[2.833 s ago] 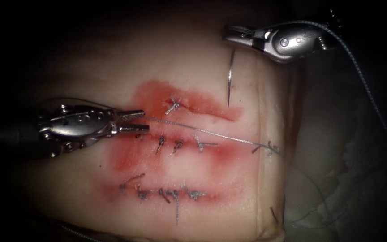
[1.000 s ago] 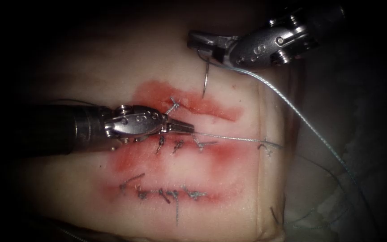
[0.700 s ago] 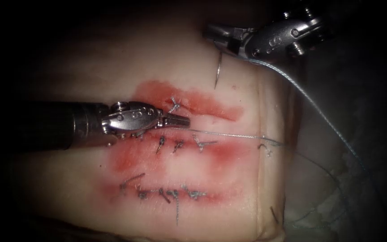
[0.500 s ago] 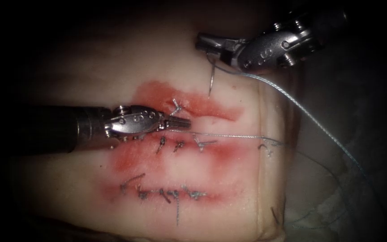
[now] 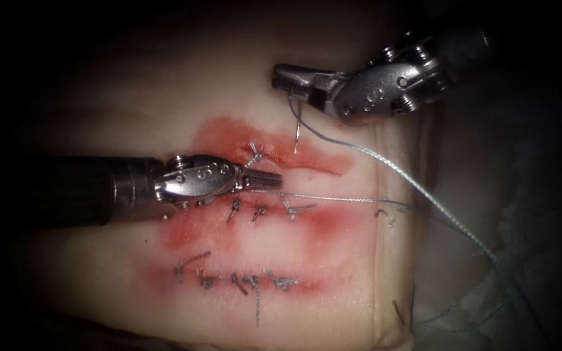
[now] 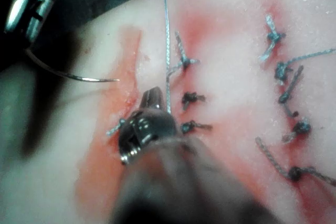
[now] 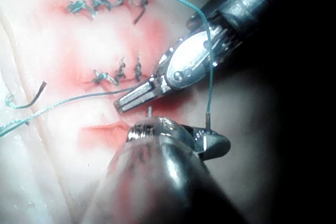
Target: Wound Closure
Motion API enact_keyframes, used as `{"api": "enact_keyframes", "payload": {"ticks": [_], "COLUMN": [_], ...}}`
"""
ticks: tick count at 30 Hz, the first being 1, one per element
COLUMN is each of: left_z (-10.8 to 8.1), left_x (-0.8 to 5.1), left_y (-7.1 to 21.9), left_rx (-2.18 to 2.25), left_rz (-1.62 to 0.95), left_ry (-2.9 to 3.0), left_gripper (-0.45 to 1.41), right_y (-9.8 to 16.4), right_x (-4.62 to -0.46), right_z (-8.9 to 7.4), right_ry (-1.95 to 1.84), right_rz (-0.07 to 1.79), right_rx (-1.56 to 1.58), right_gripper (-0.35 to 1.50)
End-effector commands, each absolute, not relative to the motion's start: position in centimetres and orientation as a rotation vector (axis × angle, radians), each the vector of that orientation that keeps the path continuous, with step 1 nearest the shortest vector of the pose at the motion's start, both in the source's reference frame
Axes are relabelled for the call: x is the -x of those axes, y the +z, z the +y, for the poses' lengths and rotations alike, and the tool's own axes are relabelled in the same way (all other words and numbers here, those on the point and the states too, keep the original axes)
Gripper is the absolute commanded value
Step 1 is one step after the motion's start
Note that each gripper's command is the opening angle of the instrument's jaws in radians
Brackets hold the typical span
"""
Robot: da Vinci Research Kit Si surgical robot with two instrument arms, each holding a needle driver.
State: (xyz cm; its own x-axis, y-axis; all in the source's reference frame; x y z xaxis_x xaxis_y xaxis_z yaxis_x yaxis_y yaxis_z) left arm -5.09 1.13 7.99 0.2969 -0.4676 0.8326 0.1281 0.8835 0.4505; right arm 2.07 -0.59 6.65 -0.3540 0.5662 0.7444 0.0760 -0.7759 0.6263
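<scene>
**stitchbench:** Up above the top cut, clear of the tissue (image 5: 131,97), hangs the needle (image 5: 298,127). It's gripped near its tail end by the right tool (image 5: 287,73), jaws clamped on it, and the curve drops from there with the point aimed down at the red fluid (image 5: 229,133) around that cut. The tip looks just short of the surface, not in it, as far as I can tell.

**knot_nerd:** And the thread (image 5: 417,185)?

**stitchbench:** It leaves the tail and trails down and off to the right, past the tissue edge. A second, thinner strand (image 5: 339,198) runs level from the left tool (image 5: 273,179) toward the right, over the middle row of knots (image 5: 258,211).

**knot_nerd:** Left tool holding that strand?

**stitchbench:** Jaws look closed, but the strand runs on back beside them, so I'd say not clamped on it. The wrist view backs that up (image 6: 152,97), with the strand (image 6: 167,51) running past the tip.

**knot_nerd:** So which one's nearer the needle?

**stitchbench:** Right, obviously, it owns it. The left tip lies lower and to the left of the point, near but apart, lying level and facing right, with no knot between them. Needle's long axis is roughly upright.
</scene>
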Motion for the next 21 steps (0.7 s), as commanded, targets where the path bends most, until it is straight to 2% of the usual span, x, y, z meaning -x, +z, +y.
{"api": "enact_keyframes", "payload": {"ticks": [1,21], "left_z": [1.18,1.07], "left_x": [5.15,5.12], "left_y": [8.05,8.19], "left_rx": [-0.323,-0.333], "left_rz": [-1.213,-1.206], "left_ry": [-0.403,-0.400], "left_gripper": [-0.45,-0.45], "right_y": [6.68,6.77], "right_x": [-2.17,-2.24], "right_z": [-0.60,-0.64], "right_ry": [2.187,2.114], "right_rz": [0.847,0.861], "right_rx": [-1.553,-1.492], "right_gripper": [-0.35,-0.35]}}
